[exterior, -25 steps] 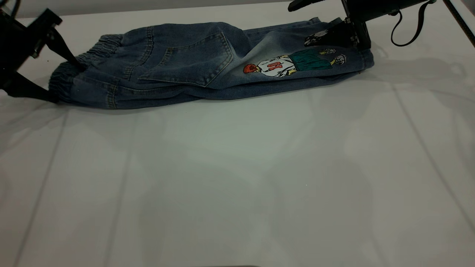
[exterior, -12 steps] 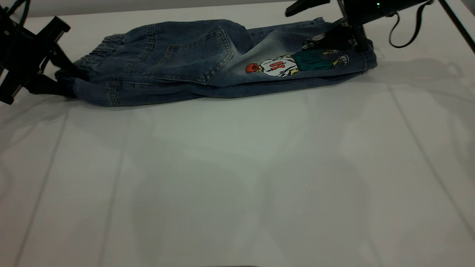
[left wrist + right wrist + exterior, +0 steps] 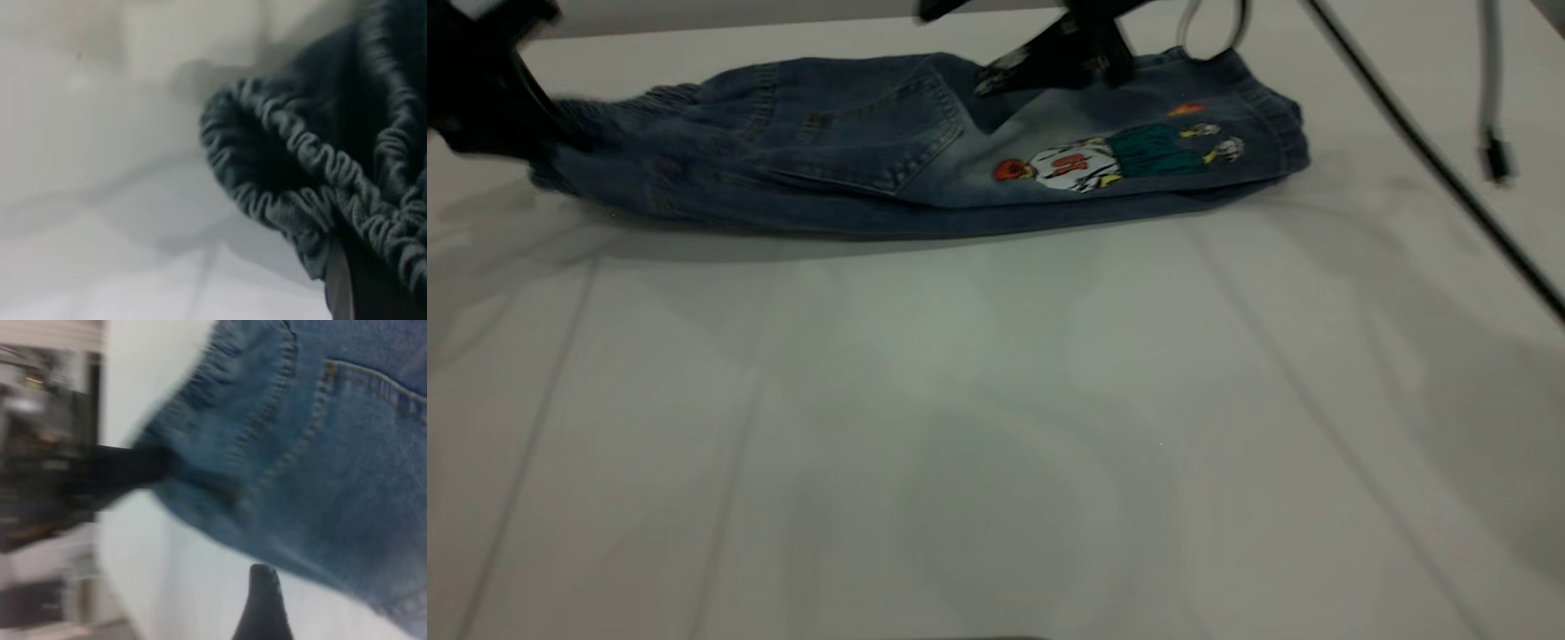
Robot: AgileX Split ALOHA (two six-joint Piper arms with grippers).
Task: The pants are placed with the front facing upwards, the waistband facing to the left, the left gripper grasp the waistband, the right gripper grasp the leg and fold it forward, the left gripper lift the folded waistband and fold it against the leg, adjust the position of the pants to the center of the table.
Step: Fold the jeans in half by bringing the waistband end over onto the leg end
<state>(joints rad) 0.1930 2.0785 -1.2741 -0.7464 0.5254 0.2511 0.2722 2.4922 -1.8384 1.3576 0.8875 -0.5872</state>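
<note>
Pants (image 3: 871, 160): soft, limp denim, folded lengthwise, lying at the table's (image 3: 996, 400) far edge, waistband (image 3: 618, 111) leftward. Left gripper (image 3: 494, 124) clenched on the waistband. Right gripper (image 3: 1049, 58) above mid-garment; part open, holding nothing. Handling: probably light, sags freely; best held at the thick elastic band.

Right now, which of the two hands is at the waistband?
The left hand, at the exterior view's left edge, grips the gathered waistband; the right hand hangs open over the middle of the pants.
</note>
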